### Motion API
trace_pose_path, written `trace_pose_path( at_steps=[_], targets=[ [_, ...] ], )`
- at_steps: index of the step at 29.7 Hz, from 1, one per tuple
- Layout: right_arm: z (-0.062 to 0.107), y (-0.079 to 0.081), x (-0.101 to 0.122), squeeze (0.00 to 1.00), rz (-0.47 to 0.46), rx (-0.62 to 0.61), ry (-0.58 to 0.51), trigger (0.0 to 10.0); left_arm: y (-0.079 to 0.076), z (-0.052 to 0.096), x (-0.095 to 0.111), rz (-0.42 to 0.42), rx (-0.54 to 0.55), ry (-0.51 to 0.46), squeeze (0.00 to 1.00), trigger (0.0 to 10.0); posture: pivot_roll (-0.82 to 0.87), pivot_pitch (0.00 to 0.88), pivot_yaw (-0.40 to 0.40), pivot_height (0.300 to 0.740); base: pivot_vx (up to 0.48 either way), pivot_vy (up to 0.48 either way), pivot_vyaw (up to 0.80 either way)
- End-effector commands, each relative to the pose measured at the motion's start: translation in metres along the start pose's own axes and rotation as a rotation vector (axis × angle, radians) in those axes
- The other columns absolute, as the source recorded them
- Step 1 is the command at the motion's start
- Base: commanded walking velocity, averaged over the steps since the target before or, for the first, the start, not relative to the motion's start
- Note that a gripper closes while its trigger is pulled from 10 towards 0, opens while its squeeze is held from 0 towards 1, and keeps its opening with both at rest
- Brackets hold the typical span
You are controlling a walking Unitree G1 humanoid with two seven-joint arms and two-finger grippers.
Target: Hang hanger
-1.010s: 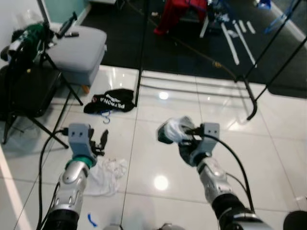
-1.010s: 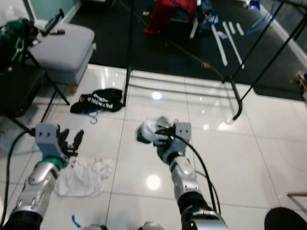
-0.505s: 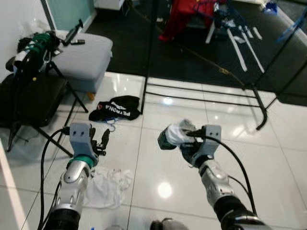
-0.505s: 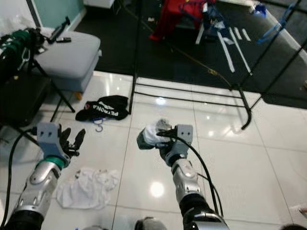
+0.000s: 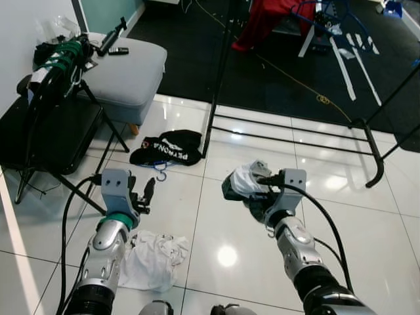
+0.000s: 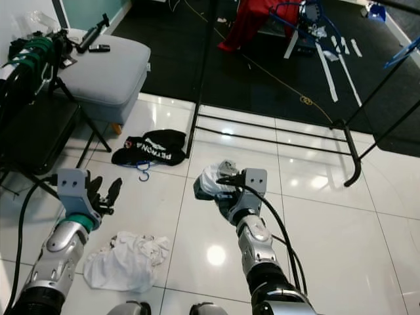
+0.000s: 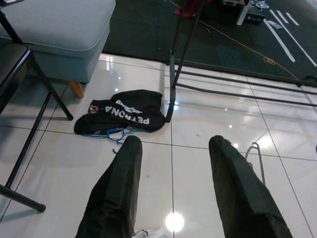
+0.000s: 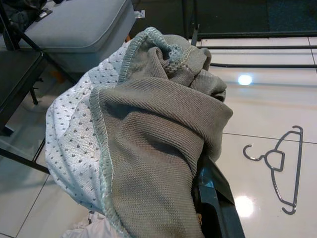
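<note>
My right gripper (image 5: 258, 191) is held out over the white tile floor, shut on a bunched grey and white dotted garment (image 8: 148, 134) that covers its fingers. A thin grey metal hanger (image 8: 277, 166) lies flat on the tiles below and beyond it, also seen as the metal hanger (image 7: 255, 159) in the left wrist view. My left gripper (image 7: 173, 144) is open and holds nothing, raised above the floor on the left. A black garment (image 5: 167, 147) with white lettering lies on a blue hanger (image 5: 161, 172) by the foot of the black clothes rack (image 5: 289, 128).
A crumpled white cloth (image 5: 154, 259) lies on the tiles under my left arm. A grey padded stool (image 5: 125, 72) and a black folding stand (image 5: 39, 125) with gear on it sit at the left. Dark carpet with a red garment (image 5: 262, 20) lies beyond the rack.
The whole picture has shifted, so the camera has moved; more of the rack and the floor ahead shows. Both arms keep the same pose, and the garment stays in the right gripper.
</note>
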State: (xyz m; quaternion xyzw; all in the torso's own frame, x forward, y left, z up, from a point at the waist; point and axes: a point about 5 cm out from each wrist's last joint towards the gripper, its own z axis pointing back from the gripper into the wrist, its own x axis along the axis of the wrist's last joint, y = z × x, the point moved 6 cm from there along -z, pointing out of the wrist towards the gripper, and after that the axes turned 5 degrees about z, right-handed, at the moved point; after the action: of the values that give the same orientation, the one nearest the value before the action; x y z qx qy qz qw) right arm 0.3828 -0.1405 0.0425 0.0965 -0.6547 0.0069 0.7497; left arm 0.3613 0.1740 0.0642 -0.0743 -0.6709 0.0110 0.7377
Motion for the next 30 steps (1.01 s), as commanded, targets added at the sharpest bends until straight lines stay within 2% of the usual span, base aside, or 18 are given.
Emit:
trace_pose_path(
  at_steps=[1,13,14,23,30],
  targets=[
    [0.005,-0.007,-0.008,0.00,-0.001,-0.019,0.027,10.0,-0.002,0.003,-0.012,-0.009,-0.003,0.041,0.00,10.0,0.03,0.051,-0.029,0.740,0.000,0.000,0.00],
    [0.005,-0.011,-0.003,0.00,0.007,-0.049,0.003,10.0,-0.007,-0.001,-0.018,-0.042,-0.027,0.082,0.00,10.0,0.00,0.100,0.013,0.740,0.000,0.000,0.00],
    [0.006,-0.014,-0.002,0.00,0.008,-0.069,-0.008,10.0,-0.013,-0.005,-0.018,-0.061,-0.042,0.091,0.00,10.0,-0.01,0.104,0.032,0.740,0.000,0.000,0.00],
    [0.008,-0.019,0.001,0.00,0.005,-0.096,-0.023,10.0,-0.019,-0.014,-0.012,-0.042,-0.050,0.090,0.00,10.0,-0.01,0.112,0.031,0.740,0.000,0.000,0.00],
    [0.008,-0.016,-0.001,0.00,0.007,-0.087,-0.014,10.0,-0.014,-0.012,-0.013,-0.039,-0.020,0.090,0.00,10.0,0.01,0.110,0.018,0.740,0.000,0.000,0.00]
  ],
)
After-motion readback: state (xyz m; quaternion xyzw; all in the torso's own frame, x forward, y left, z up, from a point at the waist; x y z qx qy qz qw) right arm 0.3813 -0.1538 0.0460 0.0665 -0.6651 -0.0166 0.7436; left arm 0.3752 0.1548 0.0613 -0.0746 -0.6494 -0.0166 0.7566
